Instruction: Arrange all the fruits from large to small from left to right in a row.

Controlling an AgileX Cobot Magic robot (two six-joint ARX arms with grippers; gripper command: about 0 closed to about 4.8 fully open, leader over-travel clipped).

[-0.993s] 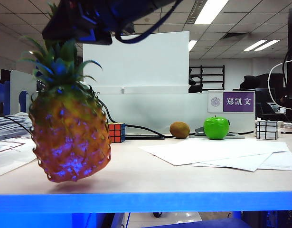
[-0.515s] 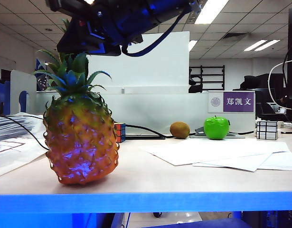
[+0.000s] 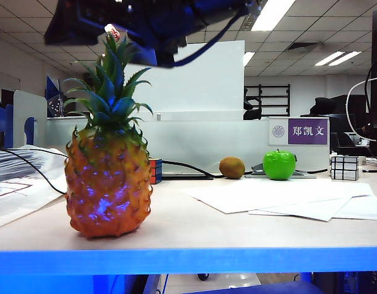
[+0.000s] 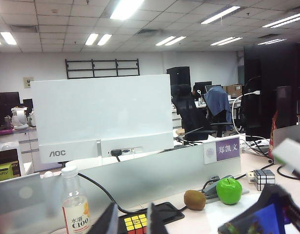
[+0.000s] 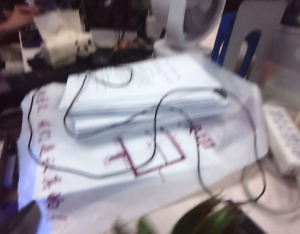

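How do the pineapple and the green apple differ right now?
The pineapple is far larger than the apple. It is orange with a spiky green crown; the apple is plain glossy green. It stands near the front left edge, the apple far back right. Both sit upright on the table, unheld.

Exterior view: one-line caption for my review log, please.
Orange plastic pineapple stands upright at table's left under the right gripper; brown oval kiwi and glossy green apple sit behind.

Right wrist view was smeared with blur, so the right gripper [image 5: 23, 219] was just a dark blob at the frame edge and the pineapple [image 5: 208, 217] only showed leaf tips. Left gripper [image 4: 130, 222] got cut off too; only its fingertips poked in.
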